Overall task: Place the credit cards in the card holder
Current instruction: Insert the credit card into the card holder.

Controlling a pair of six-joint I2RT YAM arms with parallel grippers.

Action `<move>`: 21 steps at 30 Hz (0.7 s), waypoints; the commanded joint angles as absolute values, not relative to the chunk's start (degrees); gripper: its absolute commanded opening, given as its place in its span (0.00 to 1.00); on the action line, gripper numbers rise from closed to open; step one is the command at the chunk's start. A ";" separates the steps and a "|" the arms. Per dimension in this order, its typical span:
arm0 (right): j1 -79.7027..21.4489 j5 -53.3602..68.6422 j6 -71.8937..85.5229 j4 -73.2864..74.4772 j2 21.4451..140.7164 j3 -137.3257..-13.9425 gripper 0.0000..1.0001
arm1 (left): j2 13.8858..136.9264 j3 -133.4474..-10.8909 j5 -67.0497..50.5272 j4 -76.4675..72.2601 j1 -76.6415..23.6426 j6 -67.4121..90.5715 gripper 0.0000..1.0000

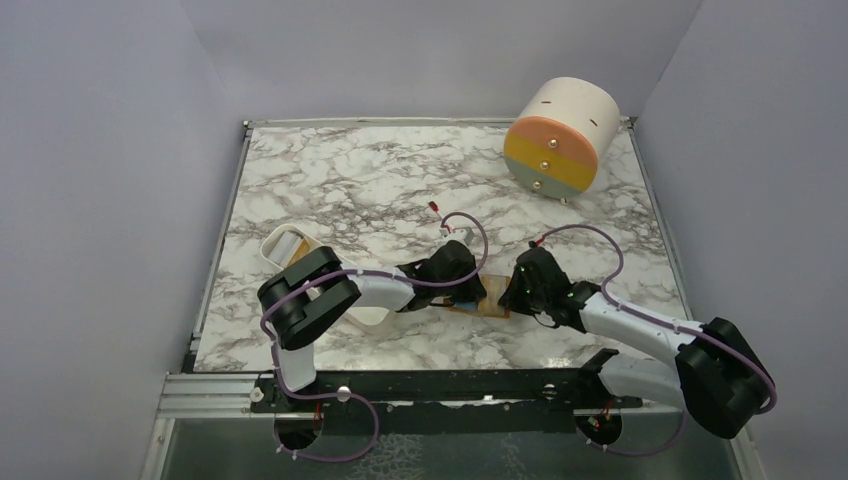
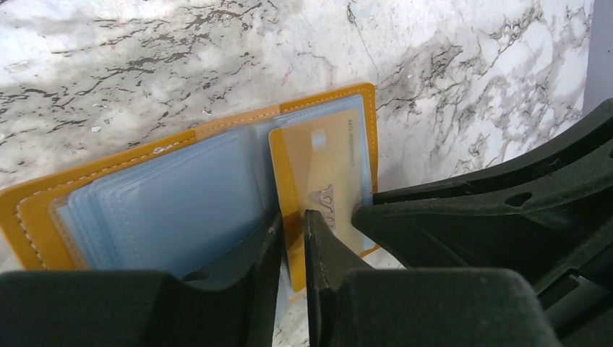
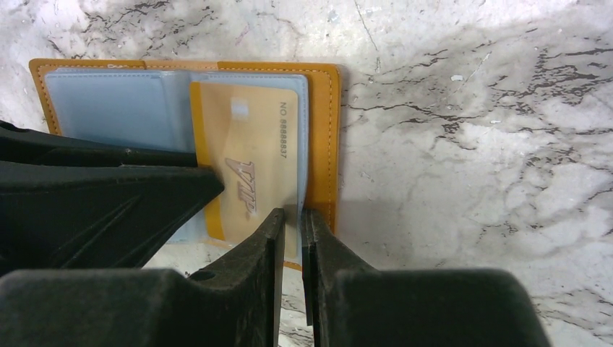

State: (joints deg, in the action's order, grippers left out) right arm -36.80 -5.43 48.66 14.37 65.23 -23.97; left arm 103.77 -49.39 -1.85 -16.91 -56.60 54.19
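Left jaws clamp, almost closed, on the near edge of a gold card [image 2: 322,181] that sticks out of the holder [image 2: 166,195]. Right jaws pinch the near right corner of the clear sleeve holding that card. The holder lies open and flat on the surface [image 2: 217,58] between both arms, blue-grey sleeves up. Farther left sits a tray [image 1: 285,245]. Beyond is a stick [image 1: 435,209], and at the far right corner, a drum [image 1: 560,140].
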 commanded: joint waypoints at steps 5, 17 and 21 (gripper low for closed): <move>-37.26 -8.72 46.38 15.68 66.67 -25.00 0.16 | 103.69 -50.87 -3.86 -17.14 -57.39 53.13 0.29; -37.20 -11.69 44.72 24.17 63.05 -29.77 0.31 | 100.47 -50.27 -3.65 -16.36 -57.12 51.96 0.43; -37.26 -11.60 44.49 27.46 61.44 -32.07 0.35 | 99.06 -50.48 -2.81 -14.35 -56.54 51.76 0.47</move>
State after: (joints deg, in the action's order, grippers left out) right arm -37.06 -9.52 45.54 23.07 63.70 -28.82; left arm 102.37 -50.02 -2.79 -16.12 -56.97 52.86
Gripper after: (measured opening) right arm 0.336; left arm 0.451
